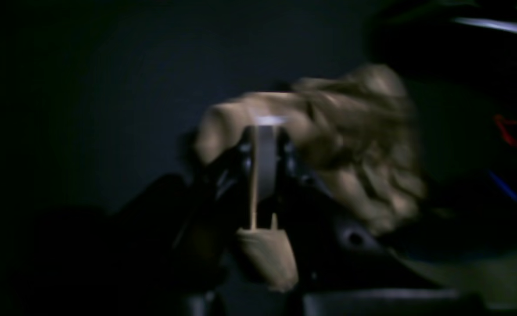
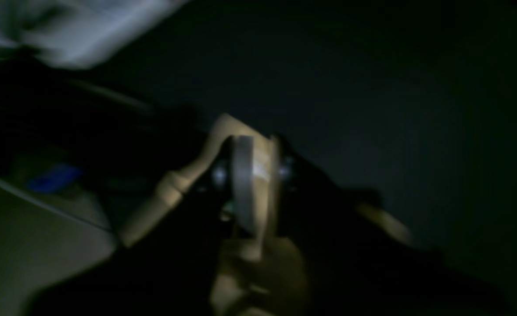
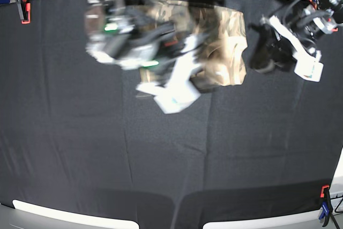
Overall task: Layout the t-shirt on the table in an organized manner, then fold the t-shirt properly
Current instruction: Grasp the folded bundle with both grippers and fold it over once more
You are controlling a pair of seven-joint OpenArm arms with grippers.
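— Two jaws of the left gripper (image 1: 265, 131) are seen pressed together in the left wrist view, nothing pinched between them; blurred cloth is bunched at 2 o'clock.

— And the right wrist view?

— The right gripper (image 2: 252, 151) is nearly closed and empty, above tan cloth.

— The base view?

— The t-shirt lies on the table (image 3: 171, 154) at 12 o'clock, between both blurred arms.

1. Soft cloth on the t-shirt (image 3: 222, 41), tan and brown patches, crumpled, not shiny.
2. Flat black cloth over the table (image 3: 171, 154), matt, a few light creases.
3. Hard white plastic on the right arm (image 3: 174, 92), smooth.
4. Shiny grey pad on the left gripper (image 1: 265, 162), smooth.
5. Red and black plastic on the clamp (image 3: 24, 8).
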